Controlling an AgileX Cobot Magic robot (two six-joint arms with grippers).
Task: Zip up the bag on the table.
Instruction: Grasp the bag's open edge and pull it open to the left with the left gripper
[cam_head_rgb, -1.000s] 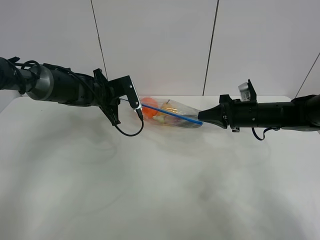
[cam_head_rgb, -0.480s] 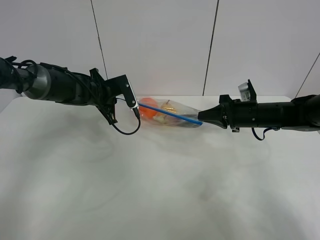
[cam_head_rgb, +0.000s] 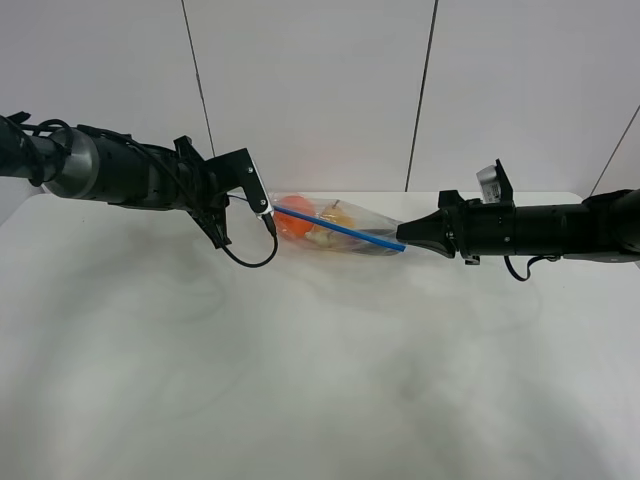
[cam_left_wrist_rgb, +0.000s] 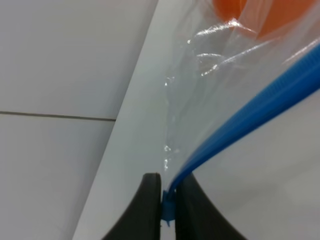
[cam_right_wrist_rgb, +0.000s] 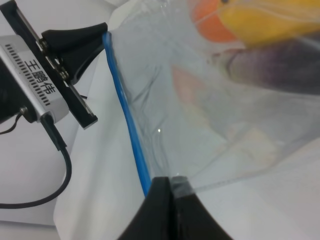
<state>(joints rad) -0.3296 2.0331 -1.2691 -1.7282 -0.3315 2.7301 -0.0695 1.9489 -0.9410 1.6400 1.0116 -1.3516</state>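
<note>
**Both ends of the zip bag (cam_head_rgb: 350, 233) pinched**

We see the zip bag near the far edge of the white table (cam_head_rgb: 320, 380), stretched between our two arms. Our left gripper (cam_head_rgb: 268, 211) is closed tight on one end of the blue zipper strip (cam_head_rgb: 340, 229), and our right gripper (cam_head_rgb: 404, 241) clamps the clear plastic beside the other end. An orange fruit (cam_head_rgb: 295, 220) and yellow and dark purple pieces show through the plastic

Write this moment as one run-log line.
left gripper: shut on zipper strip end | right gripper: shut on clear plastic beside other end | bag: stretched between them
</note>
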